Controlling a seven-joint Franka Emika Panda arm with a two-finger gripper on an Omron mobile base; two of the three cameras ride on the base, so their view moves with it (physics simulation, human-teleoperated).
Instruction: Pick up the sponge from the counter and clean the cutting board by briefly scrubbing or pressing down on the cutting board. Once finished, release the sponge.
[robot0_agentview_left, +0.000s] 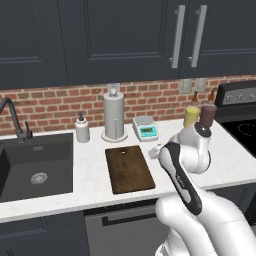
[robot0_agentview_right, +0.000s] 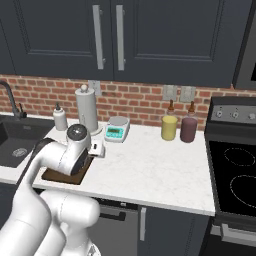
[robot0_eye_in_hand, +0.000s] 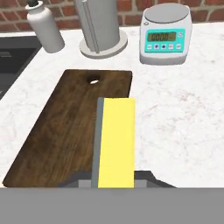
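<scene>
The yellow sponge (robot0_eye_in_hand: 116, 140) has its grey-green face turned to the left in the hand view. It hangs lengthwise over the right edge of the dark brown cutting board (robot0_eye_in_hand: 65, 127), and my gripper (robot0_eye_in_hand: 114, 180) is shut on its near end. The board lies on the white counter (robot0_eye_in_hand: 183, 113) with its round hole at the far end. From the left base view the hand (robot0_agentview_left: 159, 150) hovers just right of the board (robot0_agentview_left: 129, 170). In the right base view my arm covers most of the board (robot0_agentview_right: 60, 176).
Behind the board stand a paper towel holder (robot0_agentview_left: 114, 117), a white soap bottle (robot0_agentview_left: 82, 128) and a kitchen scale (robot0_agentview_left: 145, 128). The dark sink (robot0_agentview_left: 35, 165) lies to the left. A yellow jar (robot0_agentview_left: 191, 116) and a dark red jar (robot0_agentview_left: 207, 115) stand near the stove (robot0_agentview_right: 235, 170).
</scene>
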